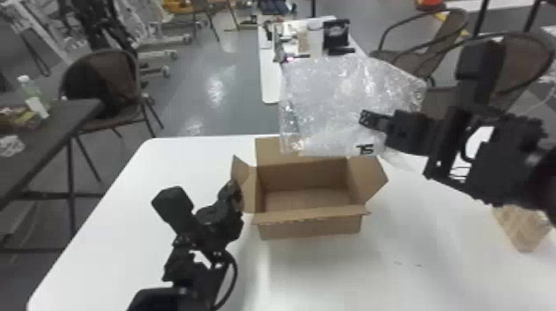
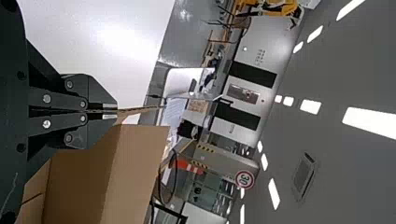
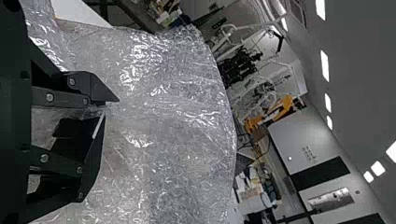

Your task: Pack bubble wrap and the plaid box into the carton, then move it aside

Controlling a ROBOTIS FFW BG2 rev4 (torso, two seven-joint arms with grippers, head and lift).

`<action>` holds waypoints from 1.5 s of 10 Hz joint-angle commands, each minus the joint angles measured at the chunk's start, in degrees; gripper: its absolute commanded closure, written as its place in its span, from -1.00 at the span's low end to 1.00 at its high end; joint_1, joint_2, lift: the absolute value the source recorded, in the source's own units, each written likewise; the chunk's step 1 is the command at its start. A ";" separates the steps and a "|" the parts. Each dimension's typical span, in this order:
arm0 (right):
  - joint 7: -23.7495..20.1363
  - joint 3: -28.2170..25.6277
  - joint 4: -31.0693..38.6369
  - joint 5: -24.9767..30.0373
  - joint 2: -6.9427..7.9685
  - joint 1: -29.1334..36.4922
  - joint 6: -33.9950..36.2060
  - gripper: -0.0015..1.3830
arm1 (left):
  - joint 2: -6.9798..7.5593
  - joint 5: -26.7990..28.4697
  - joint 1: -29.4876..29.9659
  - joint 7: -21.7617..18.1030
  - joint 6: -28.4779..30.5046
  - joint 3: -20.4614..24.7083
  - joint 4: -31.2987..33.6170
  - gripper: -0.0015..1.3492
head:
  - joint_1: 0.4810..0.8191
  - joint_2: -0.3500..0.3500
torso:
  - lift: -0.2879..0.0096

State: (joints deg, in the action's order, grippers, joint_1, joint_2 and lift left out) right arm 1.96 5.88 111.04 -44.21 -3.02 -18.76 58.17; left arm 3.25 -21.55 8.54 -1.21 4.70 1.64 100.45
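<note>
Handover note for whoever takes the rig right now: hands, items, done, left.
Left hand: shut on the carton's left flap.
Right hand: shut on the bubble wrap, holding it up by the carton's far side.
Plaid box: on the table, right of the carton, partly behind the right arm.
Done: carton open, wrap picked up. Neither item is in.
Left: pack wrap and plaid box, move carton aside.

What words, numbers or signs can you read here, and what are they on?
"30": round, red-ringed sign in the background.
Dark marks near the lower edge of the bubble wrap: I can't tell what they say.
Marks on the white wall panel and green panel: too small to read.
</note>
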 commanded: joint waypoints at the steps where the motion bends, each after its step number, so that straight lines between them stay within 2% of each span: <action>1: -2.31 2.55 -4.08 -0.35 0.91 -2.60 0.98 0.58 | 0.09 -0.07 0.07 0.51 -0.48 -0.85 0.01 0.80 | -0.20 0.60 | 0.02; 3: -4.77 5.19 -9.79 0.61 3.07 -4.53 2.39 0.58 | 0.26 -0.07 -0.19 1.30 -0.83 -1.47 -0.08 0.80 | -0.19 0.69 | 0.02; 5: -4.77 5.98 -13.48 3.78 3.07 -4.71 3.70 0.58 | 0.26 -0.07 -0.28 1.48 -1.10 -1.47 -0.08 0.80 | -0.09 0.78 | 0.02; 8: -6.71 7.21 -22.88 2.99 3.07 -6.20 4.67 0.58 | 0.35 -0.16 -0.45 1.65 -1.27 -2.08 -0.08 0.80 | 0.10 0.77 | 0.02; 10: -8.73 7.30 -25.26 2.99 3.07 -6.73 6.16 0.56 | 0.44 -0.25 -0.45 1.74 -1.10 -1.99 -0.08 0.80 | 0.26 0.80 | 0.02; 11: -8.73 7.30 -25.08 3.86 3.07 -6.64 6.78 0.31 | 0.44 -0.42 -0.37 1.74 -1.27 -1.82 -0.08 0.80 | 0.27 0.80 | 0.02; 13: -8.73 7.30 -24.38 5.27 3.07 -6.03 6.34 -0.58 | 0.53 -0.60 -0.37 1.74 -1.27 -1.82 -0.08 0.80 | 0.27 0.80 | 0.02; 14: -8.73 7.30 -22.53 4.83 3.07 -4.80 4.06 -0.81 | 0.53 -0.60 -0.37 1.74 -1.27 -1.82 -0.08 0.80 | 0.27 0.80 | 0.02; 15: -9.70 7.30 -19.46 5.89 3.07 -3.48 0.54 -0.80 | 0.53 -0.60 -0.37 1.74 -1.27 -1.73 -0.08 0.80 | 0.27 0.80 | 0.02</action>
State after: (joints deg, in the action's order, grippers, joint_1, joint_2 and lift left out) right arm -7.89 13.17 90.11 -38.64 0.00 -22.92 60.49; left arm 3.79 -22.15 8.17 0.53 3.42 -0.13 100.37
